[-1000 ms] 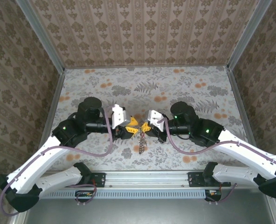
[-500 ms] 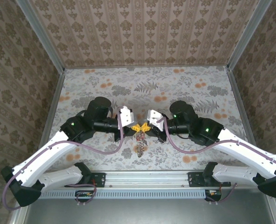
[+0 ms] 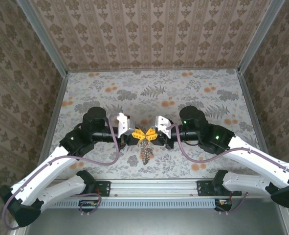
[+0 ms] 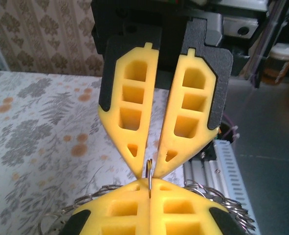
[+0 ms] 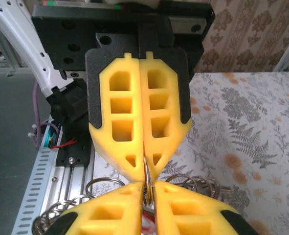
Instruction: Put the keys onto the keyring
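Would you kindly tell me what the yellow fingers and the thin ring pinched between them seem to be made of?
The fingers look like matte yellow plastic, perhaps printed, judging by the hollow pockets and dull surface. The thin ring looks like polished metal: its edge glints. The coiled keyring looks like silvery wire.

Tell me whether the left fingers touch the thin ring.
Touching: in the left wrist view the left fingers clamp the thin ring with no gap.

Left pincer [image 3: 141, 135] and right pincer [image 3: 151, 134] face each other, tips meeting; the left is pinched closed, the right slightly open.
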Tool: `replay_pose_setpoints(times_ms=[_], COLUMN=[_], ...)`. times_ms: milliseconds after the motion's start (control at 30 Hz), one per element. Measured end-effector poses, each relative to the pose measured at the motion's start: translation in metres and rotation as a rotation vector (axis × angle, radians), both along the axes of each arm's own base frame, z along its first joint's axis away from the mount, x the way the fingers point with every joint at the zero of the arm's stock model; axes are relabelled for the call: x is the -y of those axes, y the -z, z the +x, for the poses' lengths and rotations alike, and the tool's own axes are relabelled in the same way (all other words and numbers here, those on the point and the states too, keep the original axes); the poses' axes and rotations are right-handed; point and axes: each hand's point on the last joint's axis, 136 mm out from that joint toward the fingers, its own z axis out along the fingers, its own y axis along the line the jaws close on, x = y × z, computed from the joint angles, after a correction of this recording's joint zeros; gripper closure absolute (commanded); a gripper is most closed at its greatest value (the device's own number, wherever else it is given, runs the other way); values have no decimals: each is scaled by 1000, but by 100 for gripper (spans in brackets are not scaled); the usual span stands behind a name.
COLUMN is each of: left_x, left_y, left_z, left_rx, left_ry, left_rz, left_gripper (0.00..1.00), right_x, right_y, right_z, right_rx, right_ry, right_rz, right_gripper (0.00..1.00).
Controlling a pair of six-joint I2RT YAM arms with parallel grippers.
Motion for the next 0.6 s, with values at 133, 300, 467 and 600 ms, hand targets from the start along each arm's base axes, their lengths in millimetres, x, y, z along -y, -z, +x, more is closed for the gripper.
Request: replay_pose_setpoints(times_ms=[133, 300, 467, 600], left_x=[4, 5, 5, 5], left_y=[-4, -11, -17, -23], left_z=[-4, -4, -5, -5], left_rx=[-35, -59, -73, -71], left_ry=[35, 51, 61, 64], left_rz=[-66, -123, -166, -188], left_gripper=[100, 100, 100, 100], right_x=[4, 4, 4, 6], right_y=[-4, -10, -17, -22], right_z=[-5, -4, -4, -5], right_rx=[9, 24, 39, 47], right_ry=[-6, -4, -6, -4], right_rz=[34, 63, 84, 100], right_gripper=[83, 84, 83, 100])
